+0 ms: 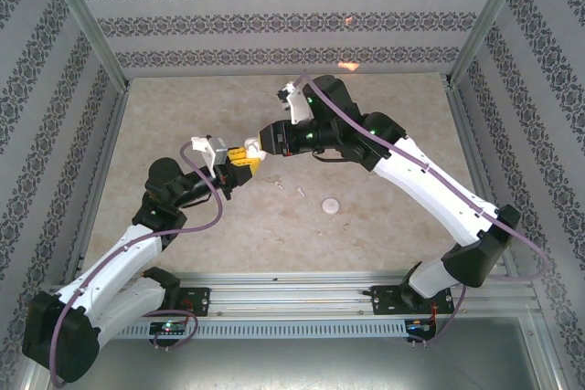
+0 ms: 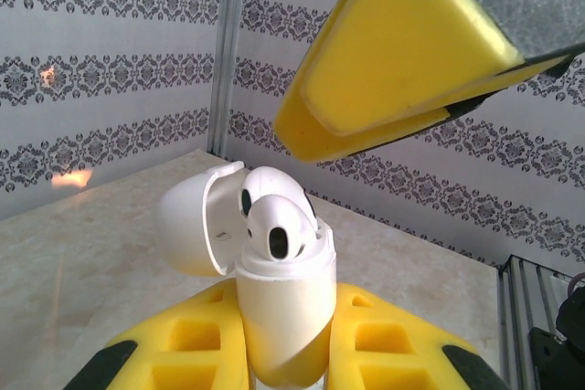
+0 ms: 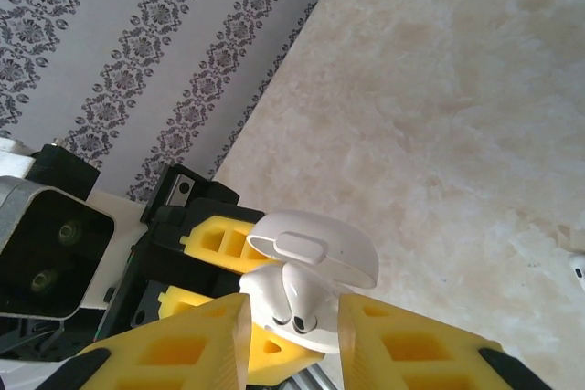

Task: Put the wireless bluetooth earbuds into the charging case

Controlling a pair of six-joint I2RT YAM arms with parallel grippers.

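Note:
The white charging case [image 2: 283, 317] stands upright between the yellow fingers [image 2: 183, 344] of my left gripper [image 2: 285, 310], which is shut on it. Its lid [image 2: 196, 221] hangs open to the left. Two white earbuds sit in the case, one in front [image 2: 279, 226] and one behind it [image 2: 267, 187]. My right gripper [image 3: 295, 324] hovers right over the case's mouth, jaws open, a narrow gap on each side of the front earbud [image 3: 300, 300]. From above, both grippers [image 1: 239, 162] [image 1: 255, 151] meet left of the table's centre.
Two tiny white pieces [image 1: 279, 187] [image 1: 300, 192] and a round white disc [image 1: 330, 205] lie on the beige tabletop [image 1: 384, 226], nearer my base rail than the grippers and a little to the right. Patterned walls and metal posts [image 1: 91, 34] ring the table.

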